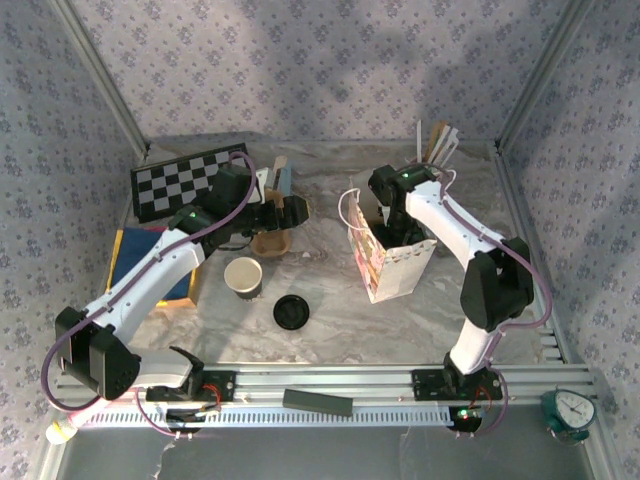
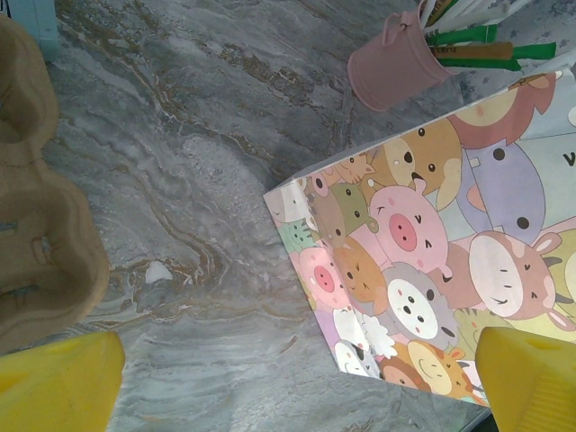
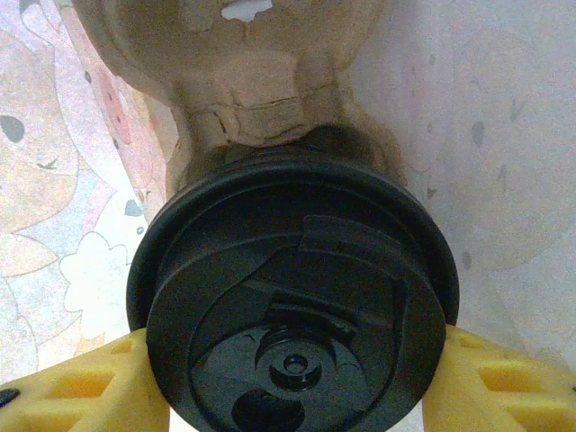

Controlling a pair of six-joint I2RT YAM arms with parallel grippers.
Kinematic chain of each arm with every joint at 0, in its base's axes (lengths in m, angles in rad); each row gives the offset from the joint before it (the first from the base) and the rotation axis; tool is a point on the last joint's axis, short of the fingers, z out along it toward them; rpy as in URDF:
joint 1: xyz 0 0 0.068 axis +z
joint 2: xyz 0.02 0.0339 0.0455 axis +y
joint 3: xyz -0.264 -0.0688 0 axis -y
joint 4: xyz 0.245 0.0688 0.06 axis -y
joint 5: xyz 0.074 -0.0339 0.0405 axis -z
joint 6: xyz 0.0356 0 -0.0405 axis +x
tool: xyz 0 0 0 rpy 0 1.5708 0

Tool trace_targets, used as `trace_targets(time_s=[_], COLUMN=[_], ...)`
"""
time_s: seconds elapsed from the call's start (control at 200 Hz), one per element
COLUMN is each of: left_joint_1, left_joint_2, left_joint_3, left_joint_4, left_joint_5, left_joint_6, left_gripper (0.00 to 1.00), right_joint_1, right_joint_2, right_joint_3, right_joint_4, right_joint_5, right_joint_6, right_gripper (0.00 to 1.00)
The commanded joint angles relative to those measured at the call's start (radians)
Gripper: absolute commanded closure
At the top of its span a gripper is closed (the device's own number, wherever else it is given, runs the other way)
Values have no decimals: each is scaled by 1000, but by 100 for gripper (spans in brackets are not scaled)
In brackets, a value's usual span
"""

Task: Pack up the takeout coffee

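The right gripper (image 3: 292, 391) is clenched on the takeout coffee (image 3: 292, 297), a dark cup under a round black plastic lid. Its yellow fingers (image 3: 76, 387) press the lid's rim from both sides. The cup is inside the paper bag printed with cartoon animals (image 1: 392, 265), which stands upright on the right half of the grey marbled table (image 1: 330, 340). The bag's pale walls close in around the cup on the left and right. Just past the lid is a brown moulded-pulp cup tray (image 3: 261, 81); I cannot tell whether the cup is seated in it.

The left gripper (image 2: 297, 373) is released, its jaws spread wide above bare table. On one side of it is another brown pulp cup carrier (image 1: 270, 242), and on the other is the bag's printed wall.

A lidless paper cup with a white inside (image 1: 243, 277) stands near the carrier. A loose flat black lid (image 1: 291, 312) lies just beside that cup, towards the near edge. A pink bucket holding green and brown sticks (image 2: 396, 63) stands beyond the bag. A black-and-white chequered board (image 1: 188, 182) lies at the far left. A blue and yellow book (image 1: 135, 262) lies partly under the left arm.
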Motion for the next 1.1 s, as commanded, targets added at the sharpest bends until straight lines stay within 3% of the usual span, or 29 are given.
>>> trace_targets(time_s=[0.0,1.094], left_joint_1=[-4,-4], left_joint_2=[4,7], left_joint_3=[43,53], left_joint_4=[8,8], left_joint_5=[10,10], left_joint_6=[-3,1], left_gripper=[0,0], right_joint_1=[-12,-10], right_joint_2=[42,52], right_joint_3=[-62,-13], right_joint_4=[-1,-27], right_joint_5=[-1,5], right_joint_6=[10,3], right_gripper=[39,39])
